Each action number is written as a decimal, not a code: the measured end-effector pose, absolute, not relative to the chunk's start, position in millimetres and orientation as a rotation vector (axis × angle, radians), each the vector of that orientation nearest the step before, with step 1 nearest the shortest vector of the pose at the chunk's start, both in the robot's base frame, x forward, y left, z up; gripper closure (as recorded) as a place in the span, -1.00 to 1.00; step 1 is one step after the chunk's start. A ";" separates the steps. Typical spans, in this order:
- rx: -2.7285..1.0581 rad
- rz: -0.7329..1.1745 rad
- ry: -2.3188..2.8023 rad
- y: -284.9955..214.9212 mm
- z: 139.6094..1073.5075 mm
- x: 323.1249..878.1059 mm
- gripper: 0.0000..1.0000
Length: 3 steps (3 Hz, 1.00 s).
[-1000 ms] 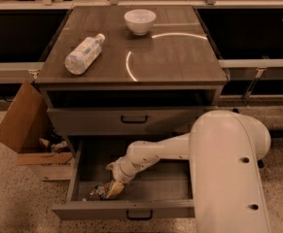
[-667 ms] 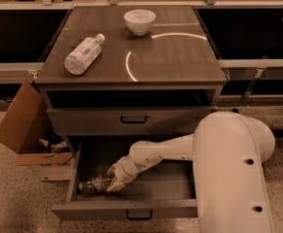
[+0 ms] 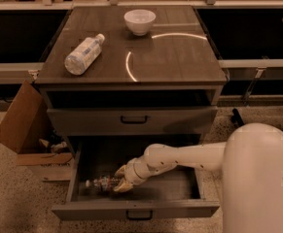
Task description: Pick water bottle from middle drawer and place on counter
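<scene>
The robot's bulky white body (image 3: 260,178) fills the lower right. Its single arm (image 3: 185,157) stretches out to the left, nearly level and sloping slightly down, with the wrist (image 3: 138,169) angled lower. The pincer (image 3: 117,181) sits at the arm's far left end, inside the middle drawer (image 3: 180,208), pointing left.

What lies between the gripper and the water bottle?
Nothing: in the camera view, the gripper, inside the middle drawer, is right against the water bottle.
</scene>
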<state>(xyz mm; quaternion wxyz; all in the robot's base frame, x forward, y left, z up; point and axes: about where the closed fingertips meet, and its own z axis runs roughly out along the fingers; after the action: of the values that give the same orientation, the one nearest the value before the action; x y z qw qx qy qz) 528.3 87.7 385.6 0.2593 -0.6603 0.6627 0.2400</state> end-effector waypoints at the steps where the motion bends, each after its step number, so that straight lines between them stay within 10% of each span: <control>1: -1.725 0.705 1.752 60.3 402.9 521.6 1.00; 3: -1.654 0.719 1.567 -40.8 482.3 511.6 1.00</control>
<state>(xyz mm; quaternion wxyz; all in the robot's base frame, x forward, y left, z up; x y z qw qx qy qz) 511.6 -40.8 482.3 0.3672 -0.6439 0.6101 0.2799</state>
